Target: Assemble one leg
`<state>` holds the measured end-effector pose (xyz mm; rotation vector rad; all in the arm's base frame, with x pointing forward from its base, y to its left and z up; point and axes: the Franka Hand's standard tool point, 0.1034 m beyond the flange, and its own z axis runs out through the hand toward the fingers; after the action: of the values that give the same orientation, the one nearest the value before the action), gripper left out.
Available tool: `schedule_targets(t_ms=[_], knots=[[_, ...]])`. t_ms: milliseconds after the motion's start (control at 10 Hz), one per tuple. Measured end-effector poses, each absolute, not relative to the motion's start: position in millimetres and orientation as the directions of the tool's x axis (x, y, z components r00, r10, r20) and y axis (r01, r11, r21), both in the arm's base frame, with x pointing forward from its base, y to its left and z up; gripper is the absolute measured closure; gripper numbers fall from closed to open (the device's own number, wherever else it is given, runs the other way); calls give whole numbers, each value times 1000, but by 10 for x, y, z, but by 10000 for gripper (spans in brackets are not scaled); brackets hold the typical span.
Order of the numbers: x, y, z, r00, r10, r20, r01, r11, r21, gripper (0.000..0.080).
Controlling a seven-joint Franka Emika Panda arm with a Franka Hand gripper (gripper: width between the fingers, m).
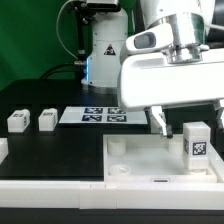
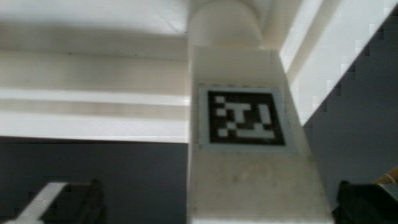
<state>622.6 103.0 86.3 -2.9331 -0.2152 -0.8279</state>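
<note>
- Claw (image 1: 175,128) spread wide, nothing pinched; one dark finger (image 1: 159,122) visible on the exterior view's left of the leg, clear gap between them.
- Leg (image 1: 196,142) upright at the exterior view's right, standing at the right near corner of the large white tray-like part (image 1: 130,165); black-and-white tag faces the camera.
- Cannot tell from the exterior view whether the leg is seated in a corner socket or just resting on the rim.
- Wrist view: same leg (image 2: 240,130) fills the centre as a tall white post, tag (image 2: 242,118) square on, dark fingertips (image 2: 54,203) at the frame's lower corners, apart from the post.
- Tray-like part lies flat on the black worktop (image 1: 50,150), near edge of the scene, with raised walls.
- Two more small white blocks (image 1: 17,121) and (image 1: 46,119) side by side on the worktop at the exterior view's left, well apart from the tray.
- Marker board (image 1: 95,115) flat on the worktop farther back, between those blocks and the arm's white body (image 1: 165,75).
</note>
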Motion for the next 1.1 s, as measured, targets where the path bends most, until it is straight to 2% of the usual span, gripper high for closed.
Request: schedule_targets(t_ms=[300,500,800,1100], knots=[[6172,1094,801,894,126,429,172,-983,-69,150],[6145,1065,791,969,139,204,164,-980,-115,150],[6148,1009,831,980,179,-93,162,-973,-165,150],[6227,1047,823,983,150,-105,131,-977,-167,150]])
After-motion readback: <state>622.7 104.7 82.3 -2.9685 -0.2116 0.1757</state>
